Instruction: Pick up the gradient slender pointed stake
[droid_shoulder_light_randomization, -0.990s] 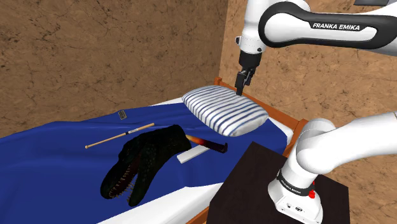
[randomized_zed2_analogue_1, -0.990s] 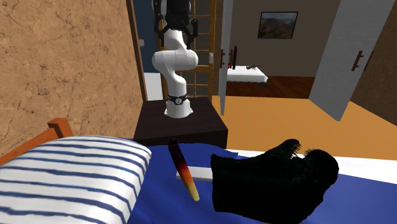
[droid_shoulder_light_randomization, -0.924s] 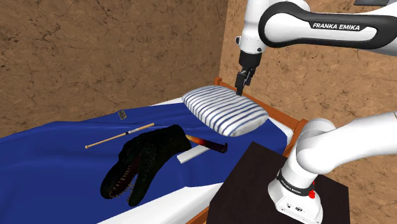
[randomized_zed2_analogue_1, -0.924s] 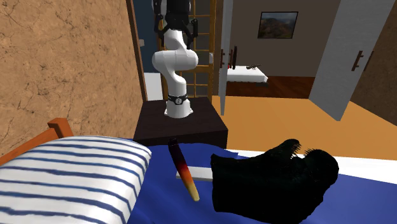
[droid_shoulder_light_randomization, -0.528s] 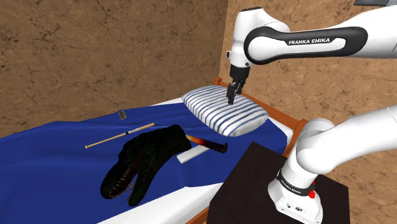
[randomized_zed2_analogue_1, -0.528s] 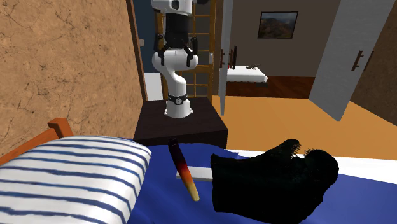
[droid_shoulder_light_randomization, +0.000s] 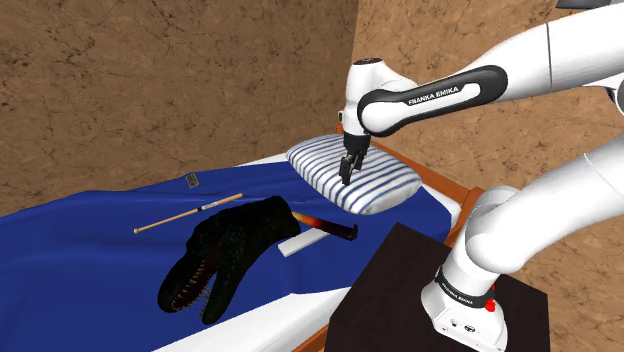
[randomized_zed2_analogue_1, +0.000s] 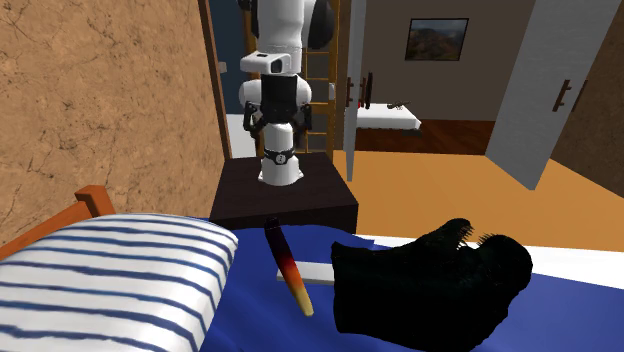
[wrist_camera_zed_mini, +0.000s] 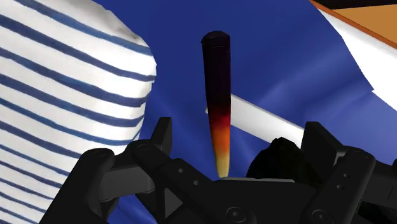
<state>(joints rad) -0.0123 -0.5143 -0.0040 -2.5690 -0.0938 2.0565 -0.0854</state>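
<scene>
Pincer (droid_shoulder_light_randomization: 346, 172) wide, empty, hovering by striped pillow (droid_shoulder_light_randomization: 385, 185). Stake (droid_shoulder_light_randomization: 325, 226) on bed (droid_shoulder_light_randomization: 90, 250), between pillow and black dinosaur head (droid_shoulder_light_randomization: 225, 250), crossing white bar (droid_shoulder_light_randomization: 298, 243). Best: drop lower, straddle dark thick end, close squarely.

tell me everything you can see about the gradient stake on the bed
The stake is a slender, smooth rod that tapers from a blunt black end through red and orange to a pale yellow point. It lies flat on the blue bedcover, between the striped pillow and the black dinosaur head, and crosses over a white bar. The gripper, open, hangs over the bed beside the pillow and does not touch the stake.
</scene>
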